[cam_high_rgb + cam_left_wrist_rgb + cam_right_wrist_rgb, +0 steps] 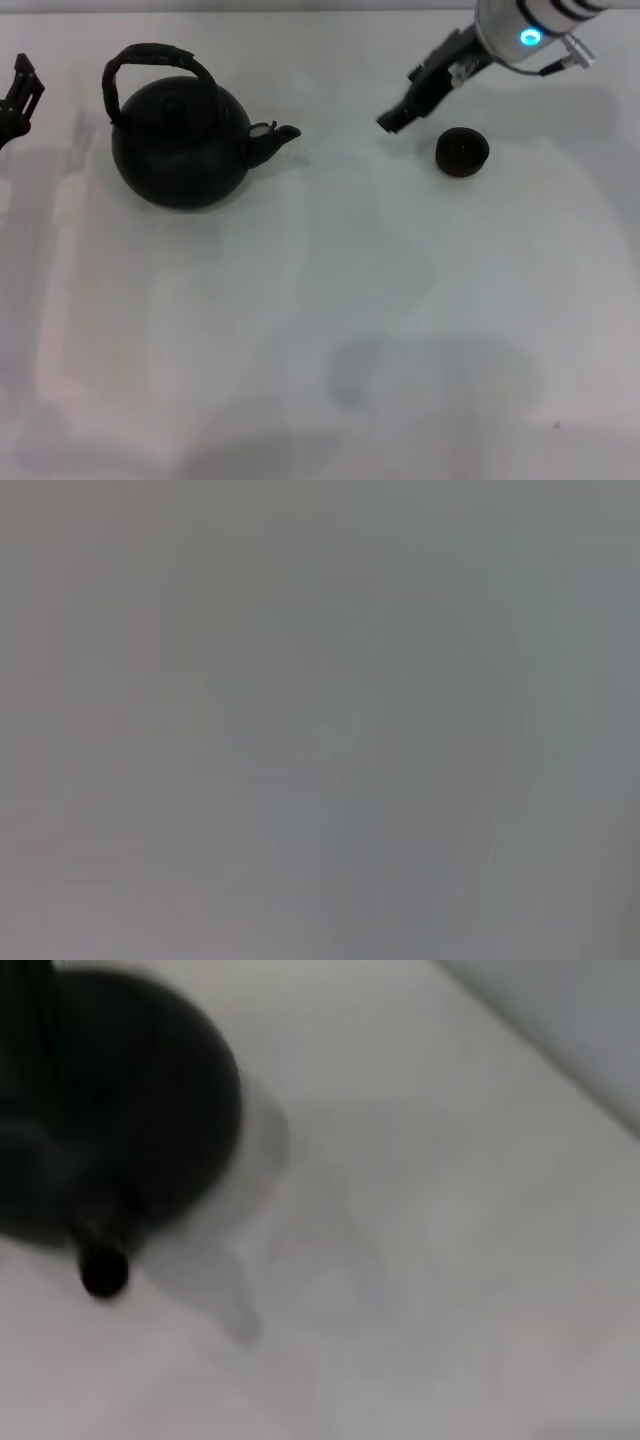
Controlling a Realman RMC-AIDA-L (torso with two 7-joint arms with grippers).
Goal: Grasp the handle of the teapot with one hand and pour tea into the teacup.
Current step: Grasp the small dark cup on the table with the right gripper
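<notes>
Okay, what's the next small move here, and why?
Probably swing the right gripper across toward the handle. It hangs between the spout and the teacup, holding nothing; the teapot sits untouched, and the left gripper waits at the table edge.

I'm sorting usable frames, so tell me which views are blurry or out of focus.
Head view: sharp enough, teapot and teacup clear, soft shadows on the table. Left wrist view: a featureless grey blur. Right wrist view: out of focus, teapot only a dark blob.
</notes>
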